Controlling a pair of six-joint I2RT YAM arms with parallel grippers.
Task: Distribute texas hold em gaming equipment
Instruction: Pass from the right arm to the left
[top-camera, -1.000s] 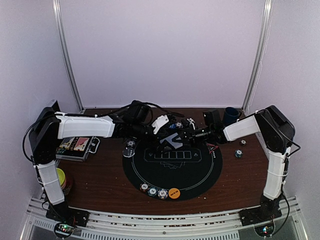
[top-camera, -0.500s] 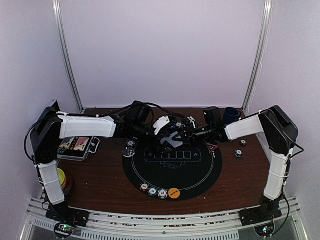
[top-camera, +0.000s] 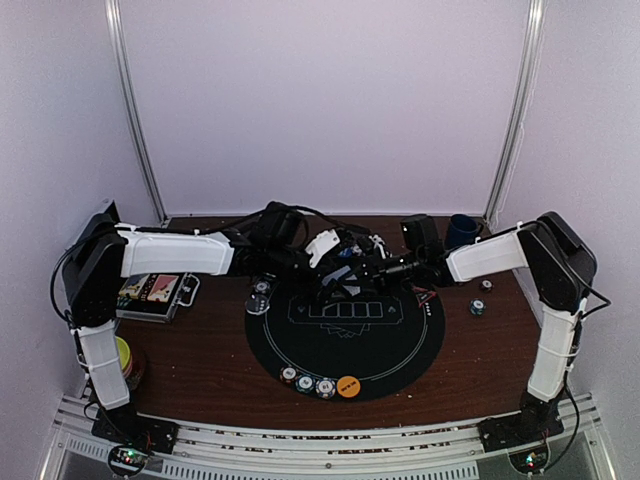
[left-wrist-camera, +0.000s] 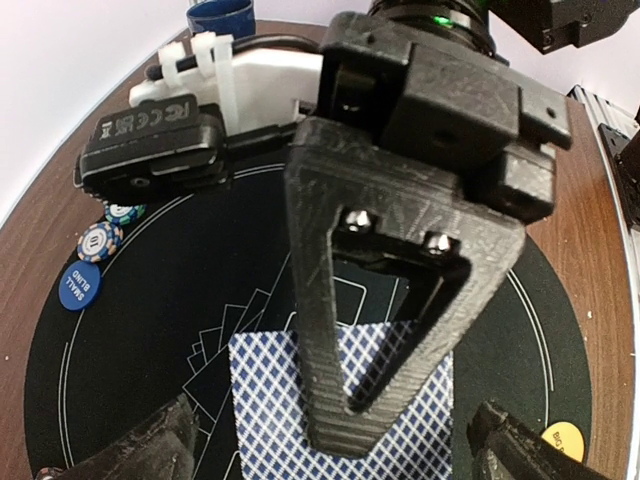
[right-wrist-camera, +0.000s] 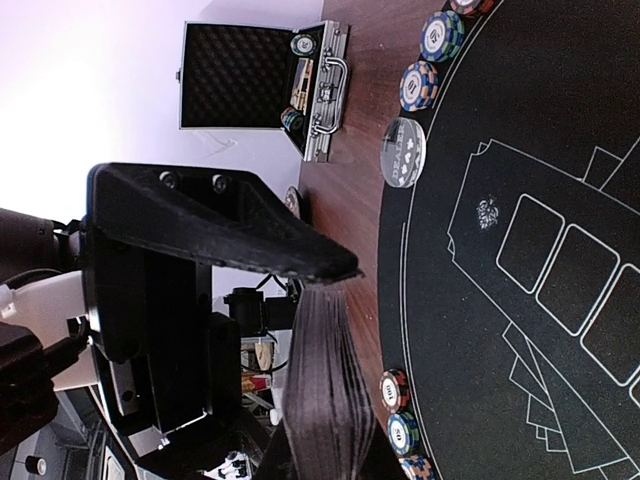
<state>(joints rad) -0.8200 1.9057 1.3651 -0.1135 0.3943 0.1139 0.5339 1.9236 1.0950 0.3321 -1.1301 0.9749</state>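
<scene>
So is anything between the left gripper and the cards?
Yes: the right gripper holds the cards, and its finger lies across the top card's back, facing the open left gripper. The card's sides show bare.

**Three Views, One Mat**

The whole tabletop (top-camera: 200, 370) is seen from high behind the arm bases, looking down. From the left wrist, the right pincer (left-wrist-camera: 340, 430) is viewed at close range above the black mat (left-wrist-camera: 150, 330). The right wrist view is rolled sideways, low over the mat, facing the open case (right-wrist-camera: 255, 80). The mat is shared by all three, the card deck (right-wrist-camera: 320, 380) by both wrists.
</scene>
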